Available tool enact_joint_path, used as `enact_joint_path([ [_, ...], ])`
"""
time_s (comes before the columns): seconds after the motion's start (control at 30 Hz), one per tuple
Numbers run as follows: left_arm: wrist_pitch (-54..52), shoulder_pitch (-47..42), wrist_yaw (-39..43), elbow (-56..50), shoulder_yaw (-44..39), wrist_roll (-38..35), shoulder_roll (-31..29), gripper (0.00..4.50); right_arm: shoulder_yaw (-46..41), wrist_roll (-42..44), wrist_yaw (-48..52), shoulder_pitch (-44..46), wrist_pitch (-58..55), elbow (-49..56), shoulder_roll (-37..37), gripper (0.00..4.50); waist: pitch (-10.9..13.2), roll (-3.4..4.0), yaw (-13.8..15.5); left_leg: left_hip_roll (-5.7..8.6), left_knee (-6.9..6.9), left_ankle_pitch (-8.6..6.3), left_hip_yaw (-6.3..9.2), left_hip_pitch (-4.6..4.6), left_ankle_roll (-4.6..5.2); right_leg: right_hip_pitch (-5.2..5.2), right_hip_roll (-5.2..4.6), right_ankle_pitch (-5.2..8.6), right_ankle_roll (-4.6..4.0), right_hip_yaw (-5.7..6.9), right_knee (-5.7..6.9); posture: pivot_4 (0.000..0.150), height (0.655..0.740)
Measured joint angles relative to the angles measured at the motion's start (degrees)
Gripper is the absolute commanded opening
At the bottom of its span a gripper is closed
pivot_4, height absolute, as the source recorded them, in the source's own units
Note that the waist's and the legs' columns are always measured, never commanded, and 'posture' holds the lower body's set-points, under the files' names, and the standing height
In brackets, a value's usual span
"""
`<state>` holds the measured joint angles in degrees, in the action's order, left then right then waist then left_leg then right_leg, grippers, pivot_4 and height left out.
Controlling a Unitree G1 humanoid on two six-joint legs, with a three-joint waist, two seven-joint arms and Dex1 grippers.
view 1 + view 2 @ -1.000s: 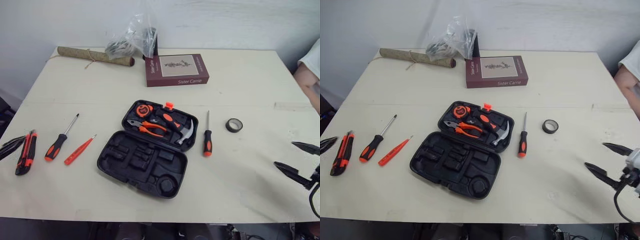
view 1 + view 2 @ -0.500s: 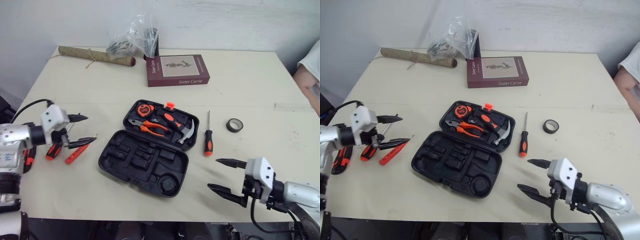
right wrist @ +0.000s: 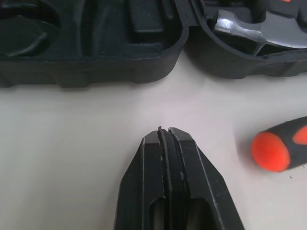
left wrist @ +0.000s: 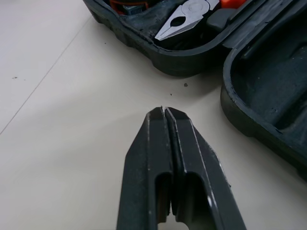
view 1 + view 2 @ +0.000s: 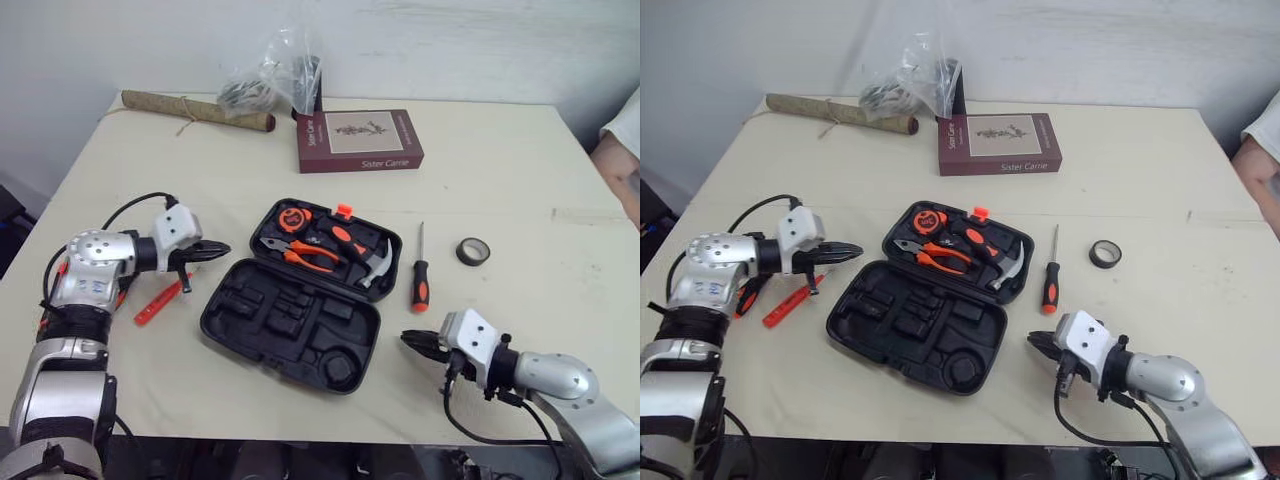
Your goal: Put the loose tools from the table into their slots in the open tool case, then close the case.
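Note:
The black tool case (image 5: 292, 322) lies open mid-table. Its far half holds orange pliers (image 5: 298, 256), a hammer (image 5: 372, 262) and a tape measure (image 5: 290, 216). The near half's slots are bare. My left gripper (image 5: 222, 248) is shut with nothing in it, its tip just left of the case. A red tester pen (image 5: 160, 300) lies under that arm, beside a screwdriver handle (image 5: 748, 297). A black-and-orange screwdriver (image 5: 420, 275) and a tape roll (image 5: 472, 251) lie right of the case. My right gripper (image 5: 408, 340) is shut and holds nothing, near the case's right corner.
A maroon book (image 5: 358, 140), a clear plastic bag (image 5: 270, 80) and a rolled mat (image 5: 195, 110) sit along the table's far side. A person's arm (image 5: 622, 160) shows at the right edge.
Both grippers have gone from open to shut. Both arms have swung in from the table's sides to the case's left and right edges.

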<state>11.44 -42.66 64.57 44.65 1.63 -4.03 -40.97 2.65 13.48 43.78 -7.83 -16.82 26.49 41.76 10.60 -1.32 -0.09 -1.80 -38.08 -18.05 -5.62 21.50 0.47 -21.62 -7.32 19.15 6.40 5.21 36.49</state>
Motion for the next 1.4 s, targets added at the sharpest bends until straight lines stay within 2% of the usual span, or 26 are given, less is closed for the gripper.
enact_joint_path([
  [0.3,-0.5,-1.4,0.8,1.1,1.4,0.7,2.7,0.04,2.2,-2.9,-2.6,5.4,-4.6,-1.8,-1.3,0.08,0.0,0.0,-0.1,-0.01,-0.07,-0.01,0.02,0.04,0.02,0.0,0.0,-0.02,0.03,0.05,0.0,0.15,0.74],
  [0.43,-2.5,-0.5,2.4,-0.8,1.8,0.6,3.5,0.04,5.9,-4.5,-3.6,11.2,-6.1,-4.4,-4.7,0.08,0.0,0.0,-0.1,0.0,-0.08,-0.01,0.02,0.05,0.03,0.0,-0.02,-0.02,0.03,0.08,0.01,0.15,0.74],
  [0.77,-11.3,8.8,2.1,-15.2,0.0,-0.4,1.6,0.04,9.6,-5.7,-1.4,18.8,-7.1,-9.3,-7.1,0.08,0.0,-0.01,-1.3,-0.02,-0.1,-0.01,0.05,0.03,0.04,0.02,-0.11,-0.02,0.03,0.18,0.07,0.15,0.74],
  [1.1,-24.5,24.8,-4.1,-36.5,-6.0,-4.6,0.2,0.04,10.9,-6.1,3.7,27.4,-6.6,-17.9,-8.5,0.08,0.0,0.0,-1.8,-0.08,-0.06,-0.01,0.06,0.01,0.02,0.02,-0.24,-0.02,0.03,0.14,0.07,0.15,0.74],
  [1.4,-26.2,28.4,-7.6,-41.2,-7.3,-5.1,-0.7,0.04,10.8,-6.6,8.0,28.6,-3.5,-20.2,-8.0,0.08,0.0,0.02,-1.8,-0.13,0.02,-0.03,0.07,0.0,-0.03,0.01,-0.26,-0.01,0.01,0.15,0.0,0.15,0.74],
])
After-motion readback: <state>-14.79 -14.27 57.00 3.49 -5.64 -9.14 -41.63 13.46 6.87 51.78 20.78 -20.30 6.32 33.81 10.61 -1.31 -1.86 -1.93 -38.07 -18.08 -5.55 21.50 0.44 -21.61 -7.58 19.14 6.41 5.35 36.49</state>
